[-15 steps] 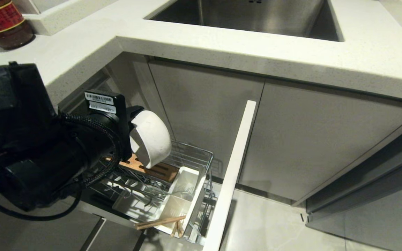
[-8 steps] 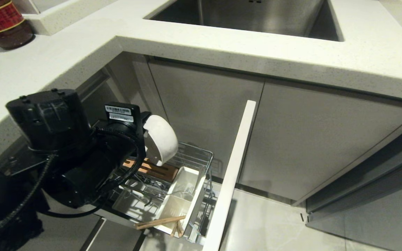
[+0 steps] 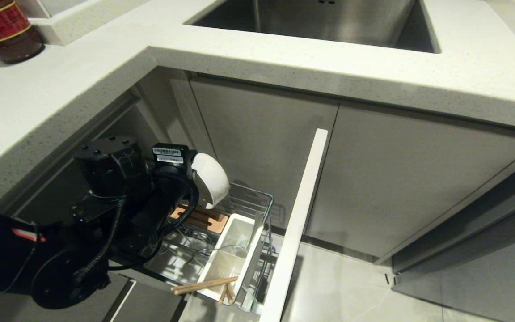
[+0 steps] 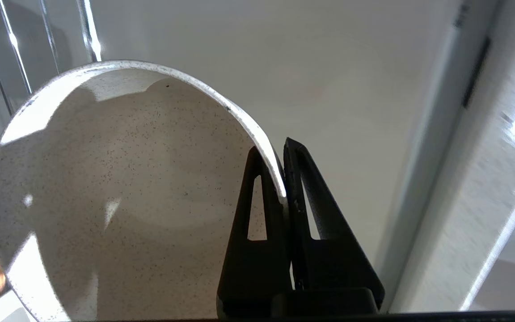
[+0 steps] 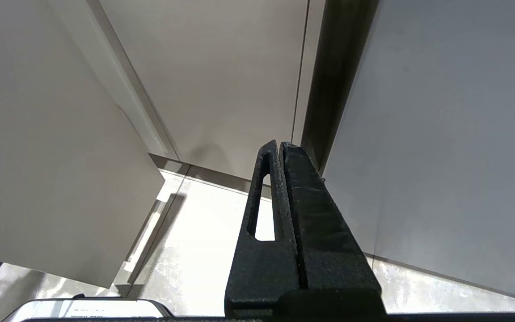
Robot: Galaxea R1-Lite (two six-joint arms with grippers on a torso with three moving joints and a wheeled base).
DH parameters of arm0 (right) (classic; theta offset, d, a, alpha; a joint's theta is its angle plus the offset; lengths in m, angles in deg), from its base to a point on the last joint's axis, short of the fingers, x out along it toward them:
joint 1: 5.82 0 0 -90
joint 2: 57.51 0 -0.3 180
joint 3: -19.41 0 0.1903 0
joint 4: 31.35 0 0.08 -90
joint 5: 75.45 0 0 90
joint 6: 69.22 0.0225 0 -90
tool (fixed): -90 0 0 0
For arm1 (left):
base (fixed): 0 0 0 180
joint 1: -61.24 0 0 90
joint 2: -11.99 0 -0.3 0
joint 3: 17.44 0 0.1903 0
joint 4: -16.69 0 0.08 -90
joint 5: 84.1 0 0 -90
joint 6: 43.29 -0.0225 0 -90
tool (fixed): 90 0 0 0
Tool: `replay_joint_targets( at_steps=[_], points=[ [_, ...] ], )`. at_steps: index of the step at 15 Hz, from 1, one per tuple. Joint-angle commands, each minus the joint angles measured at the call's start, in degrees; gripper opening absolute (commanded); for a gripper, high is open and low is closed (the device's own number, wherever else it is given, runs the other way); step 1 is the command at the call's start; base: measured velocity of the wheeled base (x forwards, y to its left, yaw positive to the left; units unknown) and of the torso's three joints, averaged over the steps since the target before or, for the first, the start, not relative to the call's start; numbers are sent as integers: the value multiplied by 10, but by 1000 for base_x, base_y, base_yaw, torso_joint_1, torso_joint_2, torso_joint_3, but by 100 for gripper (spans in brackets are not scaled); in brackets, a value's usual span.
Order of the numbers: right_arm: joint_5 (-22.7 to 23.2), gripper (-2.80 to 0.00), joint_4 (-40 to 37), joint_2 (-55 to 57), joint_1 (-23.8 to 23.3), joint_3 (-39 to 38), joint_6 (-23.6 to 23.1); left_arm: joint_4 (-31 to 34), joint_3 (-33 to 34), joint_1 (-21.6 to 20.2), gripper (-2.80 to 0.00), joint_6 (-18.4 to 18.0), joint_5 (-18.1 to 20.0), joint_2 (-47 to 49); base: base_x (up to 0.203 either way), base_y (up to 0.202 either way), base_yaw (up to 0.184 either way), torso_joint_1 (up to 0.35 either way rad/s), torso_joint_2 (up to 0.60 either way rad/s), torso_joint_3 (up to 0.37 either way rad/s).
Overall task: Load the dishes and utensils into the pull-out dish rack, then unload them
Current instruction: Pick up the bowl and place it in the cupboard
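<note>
My left gripper is shut on the rim of the off-white speckled bowl, one finger inside and one outside. In the head view the bowl hangs on edge just above the back of the pull-out dish rack, over its slotted wooden strip. The wrist hides the fingers there. The wooden chopsticks lie across the front corner of the white caddy, behind the white front panel. My right gripper is shut and empty, outside the head view.
The white countertop overhangs the rack, with the steel sink set in it and a red-labelled jar at the far left. Grey cabinet doors stand behind the rack. Pale floor tiles lie to its right.
My left arm has sunk below the counter edge and reached toward the rack. The bowl it holds has moved slightly right and down, and turned more on edge.
</note>
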Motion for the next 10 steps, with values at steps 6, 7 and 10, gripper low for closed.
replay_joint_targets(
  at_steps=[6,7,10],
  points=[
    [0,-280,0,0,0,-15,1,-73,9,-19,-280,34,18,50,0,0,0,0,0,0],
    [0,-280,0,0,0,-15,0,-80,12,-20,-280,38,21,49,0,0,0,0,0,0],
    [0,-280,0,0,0,-15,0,-104,18,-27,-280,42,23,52,0,0,0,0,0,0]
  ],
)
